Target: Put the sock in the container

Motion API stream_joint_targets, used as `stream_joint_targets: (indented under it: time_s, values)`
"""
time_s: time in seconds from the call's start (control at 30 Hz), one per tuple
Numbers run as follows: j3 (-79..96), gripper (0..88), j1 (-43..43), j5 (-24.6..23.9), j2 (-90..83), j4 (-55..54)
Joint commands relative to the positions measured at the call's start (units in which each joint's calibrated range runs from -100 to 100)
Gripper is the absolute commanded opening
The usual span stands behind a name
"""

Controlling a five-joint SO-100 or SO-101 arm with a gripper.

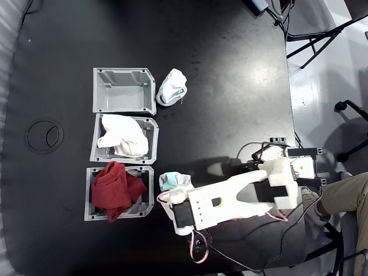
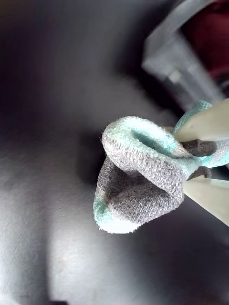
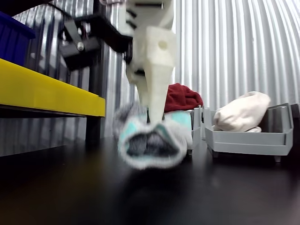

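The sock is a fuzzy white ball with mint-teal patches, and it sits just right of the bin holding red cloth. My gripper is shut on it. In the wrist view the two pale fingers pinch the sock at its right end. In the other view the gripper comes down from above onto the sock, which is low over the black table. The container, an empty light grey bin with one cut corner, is the topmost of three in the fixed view, well away from the gripper.
The middle bin holds a white-pinkish cloth. The lowest bin holds red cloth. A smaller folded white sock lies right of the container. A person's leg is at the right table edge, and cables run beside the arm base.
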Motion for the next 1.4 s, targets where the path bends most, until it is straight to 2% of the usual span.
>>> stream_joint_targets:
  time_s: [0.0,0.23,0.6,0.77,1.1,1.37]
  values:
    - [-2.2,1.4,1.3,-0.33,-9.73,1.15]
    - [-2.65,1.4,7.68,-0.33,-16.43,3.97]
    - [-2.83,1.7,31.45,0.3,-18.01,3.12]
    - [-4.81,1.5,39.01,1.04,-17.85,0.04]
    - [-7.7,1.5,45.07,0.93,-12.91,-7.05]
    - [-28.8,1.4,46.64,0.41,-1.2,-11.66]
